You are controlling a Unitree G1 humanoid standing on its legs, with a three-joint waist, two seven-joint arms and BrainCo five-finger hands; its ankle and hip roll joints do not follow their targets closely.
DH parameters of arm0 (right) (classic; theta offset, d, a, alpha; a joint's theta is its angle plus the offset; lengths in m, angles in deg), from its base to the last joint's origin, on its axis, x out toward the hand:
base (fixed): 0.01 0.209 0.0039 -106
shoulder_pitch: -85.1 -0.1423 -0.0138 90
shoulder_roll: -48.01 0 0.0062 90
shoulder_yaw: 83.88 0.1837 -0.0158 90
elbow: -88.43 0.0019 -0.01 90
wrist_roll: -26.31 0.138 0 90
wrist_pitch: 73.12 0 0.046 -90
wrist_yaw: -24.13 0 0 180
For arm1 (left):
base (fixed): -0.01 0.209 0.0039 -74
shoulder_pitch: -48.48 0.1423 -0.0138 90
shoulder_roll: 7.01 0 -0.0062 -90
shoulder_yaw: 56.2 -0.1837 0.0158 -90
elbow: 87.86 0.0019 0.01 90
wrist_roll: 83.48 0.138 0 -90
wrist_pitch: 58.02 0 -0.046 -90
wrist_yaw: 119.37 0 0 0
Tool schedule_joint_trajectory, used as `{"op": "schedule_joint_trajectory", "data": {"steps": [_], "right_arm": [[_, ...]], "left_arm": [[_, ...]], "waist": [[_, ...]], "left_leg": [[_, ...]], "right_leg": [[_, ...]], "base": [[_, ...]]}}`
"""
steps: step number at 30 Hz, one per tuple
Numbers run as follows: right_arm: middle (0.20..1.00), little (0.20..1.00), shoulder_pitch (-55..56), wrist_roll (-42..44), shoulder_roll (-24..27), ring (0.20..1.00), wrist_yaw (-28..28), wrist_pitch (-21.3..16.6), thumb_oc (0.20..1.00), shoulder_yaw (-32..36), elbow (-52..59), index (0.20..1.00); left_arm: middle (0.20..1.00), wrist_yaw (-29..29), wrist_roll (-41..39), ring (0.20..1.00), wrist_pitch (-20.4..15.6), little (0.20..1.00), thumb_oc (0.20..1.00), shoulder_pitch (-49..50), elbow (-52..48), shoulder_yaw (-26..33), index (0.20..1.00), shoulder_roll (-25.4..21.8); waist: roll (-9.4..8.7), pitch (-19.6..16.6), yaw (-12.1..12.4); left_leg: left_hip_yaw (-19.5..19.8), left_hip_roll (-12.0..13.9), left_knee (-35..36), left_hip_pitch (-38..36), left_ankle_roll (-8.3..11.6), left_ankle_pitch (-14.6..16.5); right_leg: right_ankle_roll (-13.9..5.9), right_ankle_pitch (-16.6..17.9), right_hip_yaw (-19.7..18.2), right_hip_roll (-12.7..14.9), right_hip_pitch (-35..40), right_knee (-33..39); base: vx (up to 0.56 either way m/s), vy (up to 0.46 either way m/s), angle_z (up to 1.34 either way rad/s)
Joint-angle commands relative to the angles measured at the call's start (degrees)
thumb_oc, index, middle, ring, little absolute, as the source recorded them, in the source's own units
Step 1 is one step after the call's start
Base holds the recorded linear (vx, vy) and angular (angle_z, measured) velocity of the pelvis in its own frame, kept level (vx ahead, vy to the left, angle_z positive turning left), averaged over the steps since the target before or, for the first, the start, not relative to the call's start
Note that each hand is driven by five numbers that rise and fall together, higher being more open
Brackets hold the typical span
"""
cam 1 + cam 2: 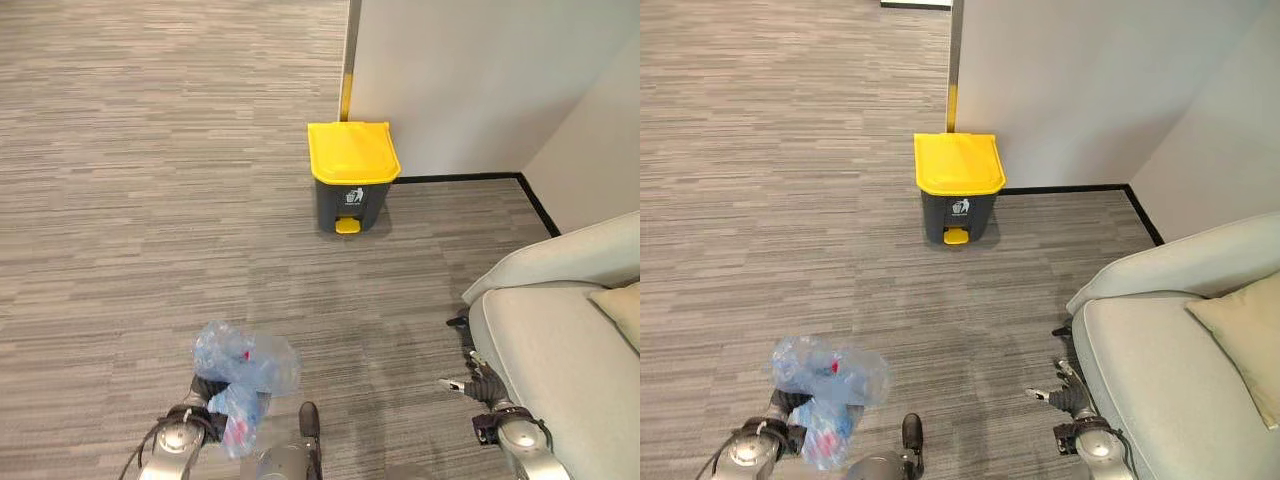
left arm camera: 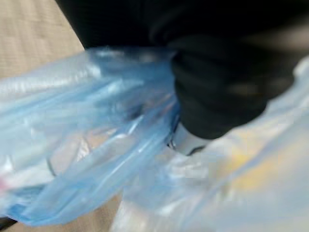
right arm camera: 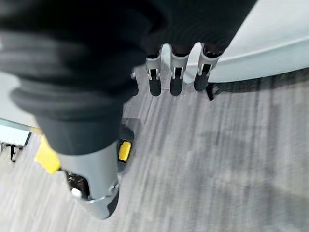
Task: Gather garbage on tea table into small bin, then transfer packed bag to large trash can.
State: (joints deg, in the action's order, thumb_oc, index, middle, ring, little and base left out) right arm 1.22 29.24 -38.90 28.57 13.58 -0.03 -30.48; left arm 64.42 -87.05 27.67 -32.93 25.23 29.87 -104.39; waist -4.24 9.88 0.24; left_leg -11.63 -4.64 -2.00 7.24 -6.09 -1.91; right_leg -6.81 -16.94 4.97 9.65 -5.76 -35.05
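Note:
A packed blue see-through bag (image 1: pixel 243 372) with trash inside hangs at the lower left, off the carpet. My left hand (image 1: pixel 206 392) is shut on its top. In the left wrist view the blue plastic (image 2: pixel 96 145) bunches right against the hand's dark cover (image 2: pixel 217 87). The large trash can (image 1: pixel 352 178), dark grey with a closed yellow lid and a yellow pedal, stands against the wall ahead, a good stretch beyond the bag. Low on the right, beside the sofa, my right hand (image 1: pixel 468 382) holds nothing. Its fingers (image 3: pixel 176 79) hang straight and open.
A light grey sofa (image 1: pixel 560 345) with a beige cushion (image 1: pixel 1240 340) takes up the right side, close to my right arm. A white wall (image 1: pixel 480 80) with a black skirting stands behind the can. Grey striped carpet (image 1: pixel 150 200) stretches between me and the can.

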Motion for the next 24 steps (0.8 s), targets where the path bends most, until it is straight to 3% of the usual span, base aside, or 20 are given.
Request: {"op": "schedule_joint_trajectory", "data": {"steps": [1,2,4,8,12,13,16,17,18,19,20,21,23,24], "right_arm": [[1.000,1.000,-4.3,4.1,0.6,1.000,0.7,-0.9,1.000,1.7,-1.0,1.000],[1.000,1.000,-4.3,4.1,0.6,1.000,0.7,-0.9,1.000,1.7,-1.0,1.000],[1.000,1.000,-4.4,5.3,0.6,1.000,0.6,-0.7,1.000,2.0,-1.1,1.000],[1.000,1.000,-4.0,5.7,0.6,1.000,0.4,-0.7,1.000,2.4,-1.2,1.000],[1.000,1.000,-2.8,5.6,0.8,1.000,0.1,-0.6,1.000,2.7,-0.9,1.000],[1.000,1.000,-2.4,5.8,0.9,1.000,-0.1,-0.8,1.000,2.8,-0.7,1.000],[1.000,1.000,-1.7,5.6,1.6,1.000,0.1,-0.8,1.000,2.9,-0.7,1.000],[1.000,1.000,-1.7,5.6,1.6,1.000,0.1,-0.8,1.000,2.9,-0.7,1.000],[1.000,1.000,-1.6,5.6,2.1,1.000,0.5,-1.1,1.000,3.0,-0.6,1.000],[1.000,1.000,-1.4,5.5,2.3,1.000,0.5,-1.0,1.000,3.2,-0.2,1.000],[1.000,1.000,-1.7,5.3,3.5,1.000,1.1,-1.0,1.000,3.5,-0.3,1.000],[1.000,1.000,-1.8,5.3,3.7,1.000,1.1,-0.8,1.000,3.5,-0.2,1.000],[1.000,1.000,-2.1,5.6,4.3,1.000,1.5,-1.1,1.000,3.7,0.2,1.000],[1.000,1.000,-2.1,5.6,4.3,1.000,1.5,-1.1,1.000,3.7,0.2,1.000]], "left_arm": [[0.200,1.4,-1.9,0.200,-2.8,0.200,0.200,-0.5,-3.5,1.9,0.200,-1.8],[0.200,1.4,-1.9,0.200,-2.8,0.200,0.200,-0.5,-3.5,1.9,0.200,-1.8],[0.200,1.2,-2.6,0.200,-2.7,0.200,0.200,-0.1,-3.4,2.3,0.200,-1.6],[0.200,1.1,-2.5,0.200,-2.9,0.200,0.200,-0.5,-2.6,2.6,0.200,-1.1],[0.200,0.9,-1.9,0.200,-3.2,0.200,0.200,-1.1,-2.6,2.2,0.200,-0.7],[0.200,0.8,-1.9,0.200,-3.2,0.200,0.200,-1.1,-2.7,2.2,0.200,-0.6],[0.200,0.5,-2.1,0.200,-3.1,0.200,0.200,-0.3,-3.2,2.0,0.200,0.3],[0.200,0.5,-2.1,0.200,-3.1,0.200,0.200,-0.3,-3.2,2.0,0.200,0.3],[0.200,0.3,-2.4,0.200,-2.9,0.200,0.200,-0.3,-3.2,1.7,0.200,0.5],[0.200,0.1,-2.4,0.200,-2.9,0.200,0.200,-0.1,-3.3,1.6,0.200,0.5],[0.200,0.2,-3.1,0.200,-2.8,0.200,0.200,0.1,-3.0,1.9,0.200,0.9],[0.200,0.3,-3.4,0.200,-2.7,0.200,0.200,0.0,-2.9,1.9,0.200,1.1],[0.200,0.7,-3.6,0.200,-2.8,0.200,0.200,-0.3,-2.9,1.8,0.200,1.6],[0.200,0.7,-3.6,0.200,-2.8,0.200,0.200,-0.4,-2.9,1.8,0.200,1.6]], "waist": [[1.50,1.6,-0.4],[1.50,1.6,-0.4],[1.85,3.0,-1.5],[1.39,3.7,-2.8],[1.39,3.4,-4.1],[0.95,2.7,-4.6],[2.23,1.8,-5.0],[2.01,1.6,-5.2],[2.44,1.6,-5.2],[2.34,1.4,-5.4],[2.39,1.2,-5.0],[2.18,1.3,-4.8],[1.94,1.8,-3.9],[1.79,1.7,-4.0]], "left_leg": [[0.7,3.2,-6.5,-1.6,3.67,9.5],[0.7,3.2,-6.5,-1.6,3.67,9.5],[0.9,3.4,-6.1,-5.3,3.92,11.9],[2.4,2.8,-5.0,-10.1,5.26,14.0],[4.9,2.9,-4.6,-14.6,6.78,17.1],[5.6,2.7,-4.8,-15.5,7.32,17.6],[6.2,6.0,-12.0,-14.2,9.80,14.2],[6.4,5.7,-12.0,-13.9,9.77,14.0],[6.0,7.6,-16.5,-12.5,11.16,10.8],[5.7,8.4,-19.3,-11.1,11.29,8.8],[4.9,10.1,-23.8,-9.4,11.58,4.8],[4.4,10.2,-24.5,-8.2,11.00,5.1],[2.8,9.8,-22.4,-4.8,9.86,8.5],[2.8,9.6,-22.3,-4.7,9.78,8.3]], "right_leg": [[-0.02,13.5,3.3,-1.1,-2.3,12.0],[-0.02,13.5,3.3,-1.1,-2.2,12.0],[0.20,13.7,6.9,0.1,-6.0,17.4],[-1.61,17.9,8.6,0.8,-9.8,27.2],[-2.62,20.5,8.6,0.4,-10.4,31.2],[-2.10,21.3,7.6,0.6,-10.2,30.9],[-0.20,20.0,7.0,-1.3,-8.7,29.0],[-0.20,20.2,7.1,-1.0,-8.9,29.2],[0.98,19.3,7.6,-2.1,-7.3,29.1],[1.67,18.7,7.9,-2.3,-6.6,29.3],[3.47,16.4,8.7,-3.6,-4.1,29.8],[3.71,15.6,8.8,-3.6,-3.1,30.1],[3.36,14.1,9.1,-3.7,-0.8,30.8],[3.33,14.2,9.0,-3.5,-0.9,30.9]], "base": [[0.24,0.054,-0.29],[0.31,0.004,-0.13],[0.37,-0.045,0.17],[0.37,-0.112,0.09],[0.42,-0.196,0.34],[0.46,-0.281,0.43],[0.30,-0.233,0.80],[0.21,-0.220,0.57],[0.19,-0.223,0.17],[0.41,-0.397,-0.04],[0.35,-0.309,-0.11],[0.36,-0.264,-0.11],[0.21,-0.117,-0.23],[0.19,-0.073,-0.13]]}}
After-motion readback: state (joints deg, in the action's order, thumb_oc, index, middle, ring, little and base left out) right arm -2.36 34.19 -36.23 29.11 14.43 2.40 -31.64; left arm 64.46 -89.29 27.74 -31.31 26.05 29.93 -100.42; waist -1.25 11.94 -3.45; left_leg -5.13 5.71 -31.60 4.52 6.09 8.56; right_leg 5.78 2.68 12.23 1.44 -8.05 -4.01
